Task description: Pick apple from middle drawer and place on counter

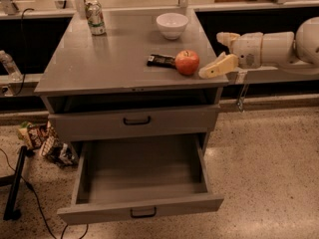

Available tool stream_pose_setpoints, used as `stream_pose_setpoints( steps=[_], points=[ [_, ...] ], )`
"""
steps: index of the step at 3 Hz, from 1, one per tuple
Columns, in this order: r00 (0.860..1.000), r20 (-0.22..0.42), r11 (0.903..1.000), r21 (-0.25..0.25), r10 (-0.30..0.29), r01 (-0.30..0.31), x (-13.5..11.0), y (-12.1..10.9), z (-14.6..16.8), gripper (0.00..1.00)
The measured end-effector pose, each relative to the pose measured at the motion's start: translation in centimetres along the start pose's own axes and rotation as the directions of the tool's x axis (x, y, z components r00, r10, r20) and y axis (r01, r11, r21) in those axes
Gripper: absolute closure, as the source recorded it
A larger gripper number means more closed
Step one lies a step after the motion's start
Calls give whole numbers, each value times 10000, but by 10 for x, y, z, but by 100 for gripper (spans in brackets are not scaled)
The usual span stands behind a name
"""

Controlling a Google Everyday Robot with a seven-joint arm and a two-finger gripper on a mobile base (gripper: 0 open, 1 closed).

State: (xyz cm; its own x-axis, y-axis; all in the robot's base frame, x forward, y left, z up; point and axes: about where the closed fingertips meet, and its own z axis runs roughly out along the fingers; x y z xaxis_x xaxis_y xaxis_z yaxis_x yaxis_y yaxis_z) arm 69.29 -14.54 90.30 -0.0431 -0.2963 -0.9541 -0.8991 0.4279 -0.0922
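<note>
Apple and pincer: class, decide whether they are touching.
Cannot tell. In the camera view the open pincer sits beside the apple; its lower fingertip comes close to the apple's outline, and whether there is a gap between them can't be made out.

White arm [271, 48]: smooth plastic shell, short cylindrical segs w/ thin dark seams between them. It ended in a big rounded joint [309, 39] at the frame's 3 o'clock edge. Small round grey spot [250, 59] on the wrist seg. The gripper [212, 55], approx 2 o'clock in frame, had two pale cream-yellow fingers [219, 66], blunt and wedge-shaped, spread apart.
</note>
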Motion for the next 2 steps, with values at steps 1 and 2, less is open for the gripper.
stream_pose_setpoints(
  steps=[1,2],
  points=[
    [9983,150,9935,1005,-558,540,-9,16,-41,0],
    [9983,133,9924,1105,-568,549,-6,18,-45,0]
  ],
)
